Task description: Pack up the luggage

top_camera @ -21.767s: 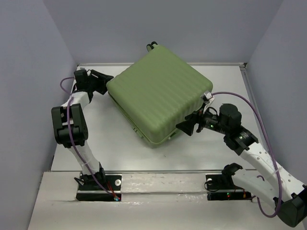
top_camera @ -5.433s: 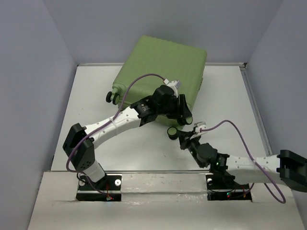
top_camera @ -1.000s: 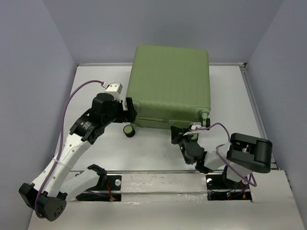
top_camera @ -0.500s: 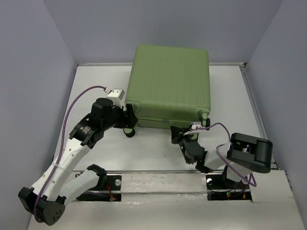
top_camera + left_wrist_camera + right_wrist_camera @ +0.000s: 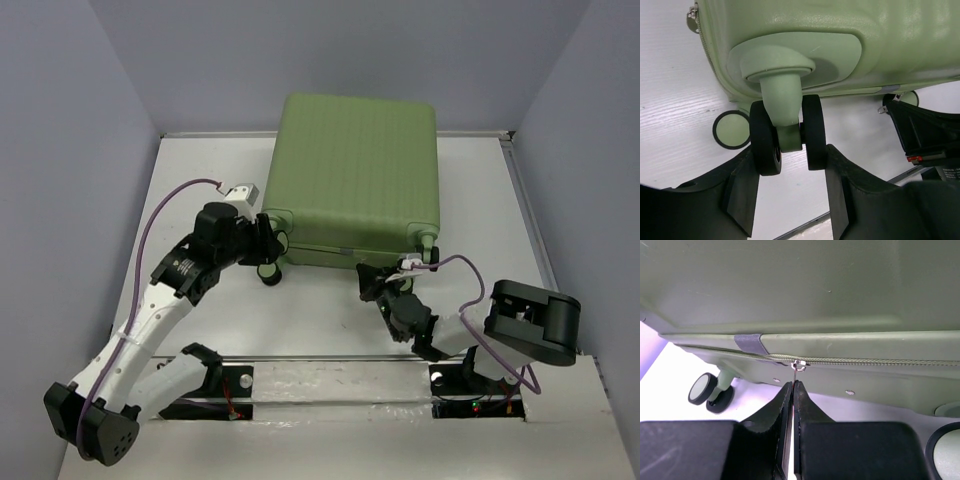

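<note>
My left claw point(image 5: 790, 159): half spread, pinching a wheel point(image 5: 765, 146) of the luggage point(image 5: 850, 35).
My right claw point(image 5: 792, 389): pressed together on the zipper pull point(image 5: 797, 365).

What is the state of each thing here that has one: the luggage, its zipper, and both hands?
luggage: closed, lying flat
zipper: partly open, with a gap left of the pull
left hand: closed on a caster
right hand: shut on the zipper pull
</note>
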{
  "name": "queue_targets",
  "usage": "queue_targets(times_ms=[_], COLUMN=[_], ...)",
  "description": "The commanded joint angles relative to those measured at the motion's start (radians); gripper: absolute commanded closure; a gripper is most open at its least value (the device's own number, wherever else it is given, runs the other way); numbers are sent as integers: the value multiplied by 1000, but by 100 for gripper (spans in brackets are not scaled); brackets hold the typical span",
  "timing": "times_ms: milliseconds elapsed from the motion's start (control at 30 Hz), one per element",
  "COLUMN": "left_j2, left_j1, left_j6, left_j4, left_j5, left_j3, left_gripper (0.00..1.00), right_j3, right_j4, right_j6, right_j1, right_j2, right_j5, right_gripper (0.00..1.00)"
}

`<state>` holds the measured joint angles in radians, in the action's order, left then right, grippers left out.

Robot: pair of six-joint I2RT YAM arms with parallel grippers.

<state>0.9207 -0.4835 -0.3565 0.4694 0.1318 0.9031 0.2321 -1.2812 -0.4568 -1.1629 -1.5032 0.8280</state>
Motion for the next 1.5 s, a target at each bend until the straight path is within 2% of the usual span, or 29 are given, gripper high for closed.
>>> queue_targets(times_ms=[0, 100, 167, 233, 367, 400, 433, 533, 600, 767, 933, 1033, 1200, 1333, 1433, 1467], left_j2=[-11, -57, -81, -89, -72, -50, -37, 33, 53, 89, 136, 144, 38, -8, 4, 41], left_j1=[-15, -42, -84, -188, -376, -406, -434, -512, -543, -575, -607, -601, -549, -529, -533, -538], left_j6=[-106, -253, -329, -419, -508, -528, -567, -605, -621, -647, -688, -668, -598, -564, -604, -645], left_j4=[-303, -512, -668, -756, -931, -1021, -1111, -1242, -1301, -1437, -1616, -1652, -1494, -1387, -1411, -1466], left_j5=[261, 343, 353, 321, 207, 174, 157, 98, 54, -43, -121, -152, -176, -175, -158, -150], left_j3=[-87, -166, -200, -233, -257, -265, -282, -279, -271, -233, -253, -236, -188, -153, -162, -171], left_gripper=[94, 94, 94, 94, 94, 94, 94, 94, 94, 94, 94, 94, 94, 94, 94, 94], right_j3=[12, 33, 32, 29, 48, 76, 90, 153, 179, 222, 343, 397, 271, 207, 214, 278], right_j4=[12, 104, 112, 112, 115, 111, 73, -15, -68, -366, -437, -434, -428, -299, -300, -299], right_j6=[4, -5, -22, -40, -37, -36, -33, -58, -65, -152, -200, -146, -103, -109, -102, -97], right_j1=[17, 49, 58, 83, 92, 92, 92, 92, 65, 51, 20, -41, -93, -93, -93, -93], right_j2=[84, 133, 143, 147, 120, 106, 68, -24, -63, -179, -247, -235, -120, -46, -84, -136], right_j5=[-227, -399, -458, -490, -518, -530, -567, -647, -644, -618, -583, -592, -520, -446, -441, -452], right_gripper=[93, 93, 93, 93, 93, 93, 93, 93, 93, 93, 93, 93, 93, 93, 93, 93])
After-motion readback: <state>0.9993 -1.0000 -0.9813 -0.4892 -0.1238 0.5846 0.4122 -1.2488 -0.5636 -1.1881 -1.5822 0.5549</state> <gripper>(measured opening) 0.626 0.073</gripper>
